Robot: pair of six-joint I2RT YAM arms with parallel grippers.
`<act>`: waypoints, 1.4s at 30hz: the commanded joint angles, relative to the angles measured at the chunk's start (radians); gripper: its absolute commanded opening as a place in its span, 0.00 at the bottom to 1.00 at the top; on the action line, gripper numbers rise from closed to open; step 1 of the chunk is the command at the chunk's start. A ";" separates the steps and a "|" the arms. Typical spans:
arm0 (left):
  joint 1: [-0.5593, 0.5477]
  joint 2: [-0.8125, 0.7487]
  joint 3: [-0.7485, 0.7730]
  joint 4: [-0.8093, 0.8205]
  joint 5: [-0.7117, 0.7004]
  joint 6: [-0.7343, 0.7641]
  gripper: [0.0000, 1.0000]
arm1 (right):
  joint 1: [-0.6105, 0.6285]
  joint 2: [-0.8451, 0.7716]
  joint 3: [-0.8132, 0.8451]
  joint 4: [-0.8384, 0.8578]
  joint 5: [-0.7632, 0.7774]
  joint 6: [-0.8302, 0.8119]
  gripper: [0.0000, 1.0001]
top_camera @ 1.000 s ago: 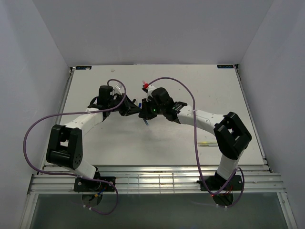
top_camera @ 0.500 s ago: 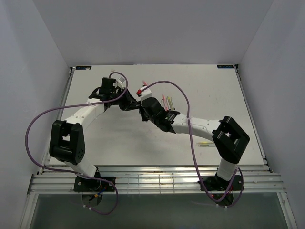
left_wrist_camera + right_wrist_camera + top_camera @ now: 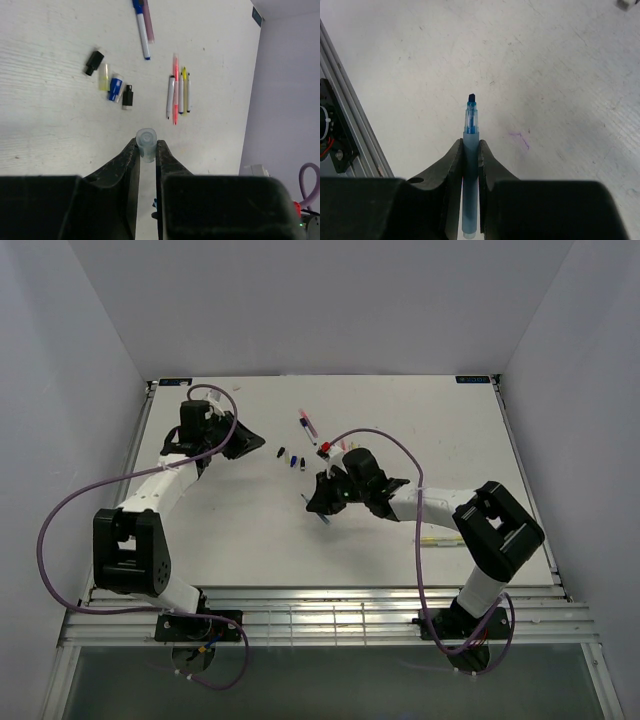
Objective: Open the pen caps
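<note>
While my left gripper (image 3: pixel 147 146) pinches the freed pale cap (image 3: pixel 146 137) toward the far-left corner of the bench (image 3: pixel 240 540) and my right gripper (image 3: pixel 470 146) clamps the bared blue pen (image 3: pixel 471 117) mid-bench, I judge both need setting down next.

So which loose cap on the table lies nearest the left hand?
The black cap beside the yellow cap; the other black cap lies at the row's far end.

left gripper (image 3: pixel 146 153) — pinching pale cap (image 3: pixel 146 139) | four loose caps (image 3: pixel 115 88) beyond | pens (image 3: pixel 178 92) farther right
</note>
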 commanded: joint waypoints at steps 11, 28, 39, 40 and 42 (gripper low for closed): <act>0.014 0.021 -0.003 0.035 0.063 0.054 0.00 | -0.025 -0.083 0.052 -0.108 0.092 -0.088 0.08; 0.014 0.300 0.293 -0.218 -0.033 0.263 0.00 | -0.289 0.023 0.283 -0.331 0.223 -0.080 0.08; 0.012 0.599 0.577 -0.315 -0.038 0.384 0.00 | -0.487 0.146 0.363 -0.333 0.197 -0.126 0.08; 0.012 0.628 0.600 -0.315 -0.030 0.387 0.00 | -0.493 0.157 0.368 -0.332 0.200 -0.131 0.08; 0.009 0.654 0.620 -0.319 -0.010 0.397 0.02 | -0.511 0.187 0.383 -0.332 0.194 -0.139 0.08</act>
